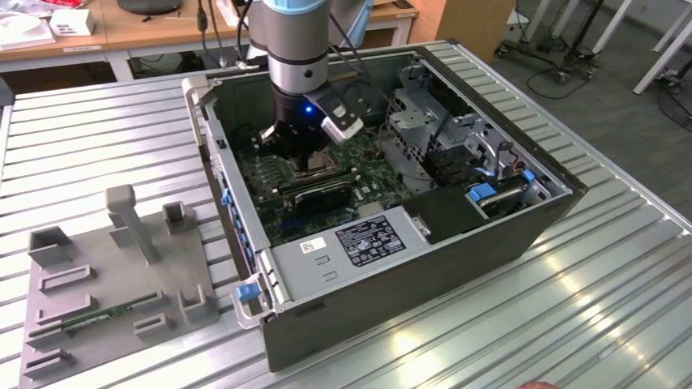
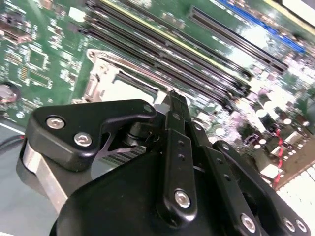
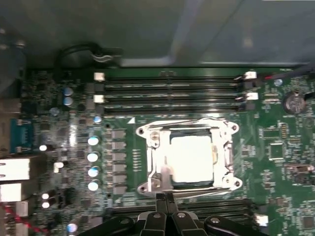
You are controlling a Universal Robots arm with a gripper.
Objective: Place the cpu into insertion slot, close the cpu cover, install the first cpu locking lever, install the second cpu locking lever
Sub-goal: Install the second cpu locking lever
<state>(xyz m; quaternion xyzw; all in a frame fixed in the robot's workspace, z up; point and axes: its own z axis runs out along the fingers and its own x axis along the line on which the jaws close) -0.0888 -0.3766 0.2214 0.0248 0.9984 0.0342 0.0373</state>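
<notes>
The cpu (image 3: 192,157) lies flat in the insertion slot (image 3: 227,155) on the green motherboard, its pale square top showing. The cpu cover (image 3: 157,162), a silvery frame, lies down around it, the chip showing through its window. Thin wire levers run along two opposite sides of the socket. My gripper (image 3: 165,199) hovers just beside the socket's edge, its two black fingers pressed together with nothing between them. In the second wrist view the fingertips (image 2: 177,101) sit just off the socket corner, where the cpu (image 2: 130,91) shows pale. In the exterior view the gripper (image 1: 306,158) reaches down into the open case.
Long black memory slots (image 3: 172,91) run along one side of the socket, more along the other. The case walls (image 1: 222,186), a drive cage (image 1: 433,130) and the power supply (image 1: 368,239) hem in the board. A grey fixture plate (image 1: 119,284) lies at the exterior view's left.
</notes>
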